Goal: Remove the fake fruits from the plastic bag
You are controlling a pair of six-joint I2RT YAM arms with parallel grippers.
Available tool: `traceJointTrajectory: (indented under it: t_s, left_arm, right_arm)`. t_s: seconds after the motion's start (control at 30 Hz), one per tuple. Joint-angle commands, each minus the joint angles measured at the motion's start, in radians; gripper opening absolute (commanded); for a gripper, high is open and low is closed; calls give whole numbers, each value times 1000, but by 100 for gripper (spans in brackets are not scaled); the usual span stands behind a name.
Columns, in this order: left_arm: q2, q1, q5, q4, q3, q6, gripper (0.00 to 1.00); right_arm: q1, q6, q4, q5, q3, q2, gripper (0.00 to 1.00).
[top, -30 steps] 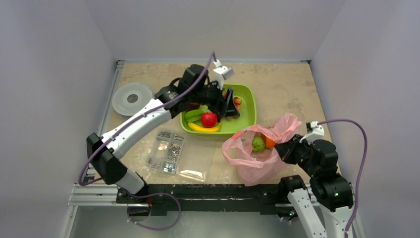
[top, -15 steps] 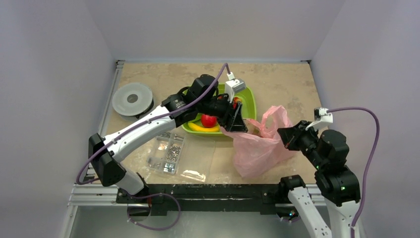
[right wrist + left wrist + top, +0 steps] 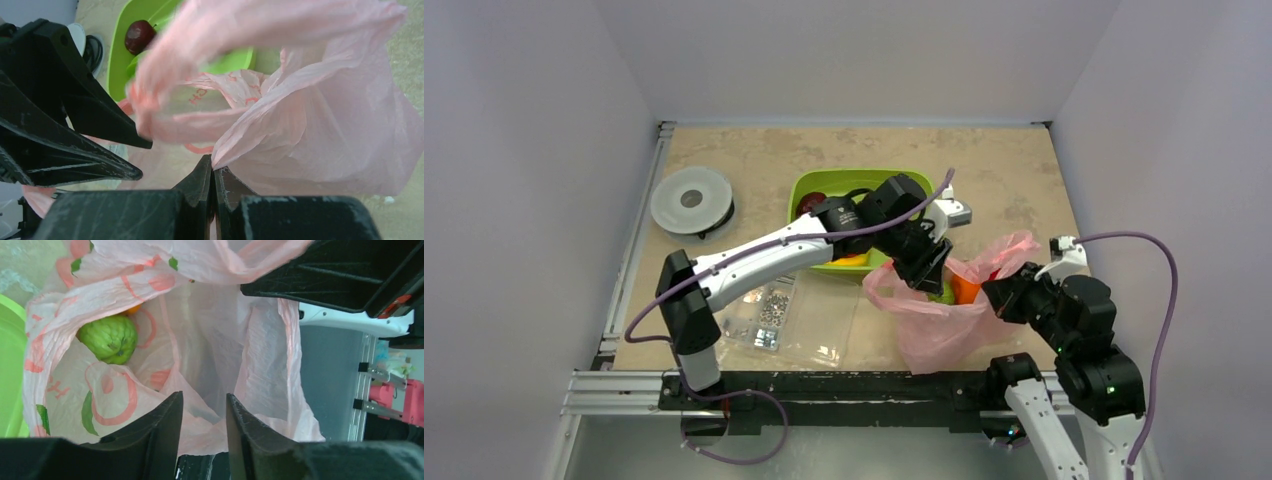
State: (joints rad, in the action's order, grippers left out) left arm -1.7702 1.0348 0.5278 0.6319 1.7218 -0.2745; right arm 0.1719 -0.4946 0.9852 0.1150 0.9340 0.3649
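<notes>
The pink plastic bag (image 3: 939, 320) sits at the front right with its mouth held open. Inside lie a green fake fruit (image 3: 107, 338) and an orange one (image 3: 131, 311), which also show from above as the green fruit (image 3: 942, 293) and the orange fruit (image 3: 965, 288). My left gripper (image 3: 202, 410) hangs over the bag's mouth, its jaws apart, with only pink film showing past the gap. My right gripper (image 3: 213, 170) is shut on the bag's right rim. A maroon fruit (image 3: 139, 36) lies in the green tray (image 3: 809, 182).
A clear box of screws (image 3: 759, 310) lies at the front left, beside a flat clear sheet (image 3: 824, 315). A grey round disc (image 3: 691, 198) sits at the far left. The left arm (image 3: 764, 262) spans the tray's front edge.
My left arm swung right from the tray to the bag's mouth and its jaws narrowed. The bag's mouth reopened, showing the green and orange fruits again. The right gripper kept its hold.
</notes>
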Motion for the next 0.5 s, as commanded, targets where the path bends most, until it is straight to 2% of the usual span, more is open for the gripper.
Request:
traceJointTrajectory:
  t_s: [0.0,0.27,0.47]
  left_arm:
    - [-30,42,-57,69,46,60,29]
    - [-133,148,-193,77,134,49,24]
    - [-240,178,-330,102,207,-76,25]
  right_arm:
    - [-3,-17,45,-12,2,-7,0]
    - [-2,-18,54,1,-20,-7,0]
    - [-2,-29,50,-22,5,-3,0]
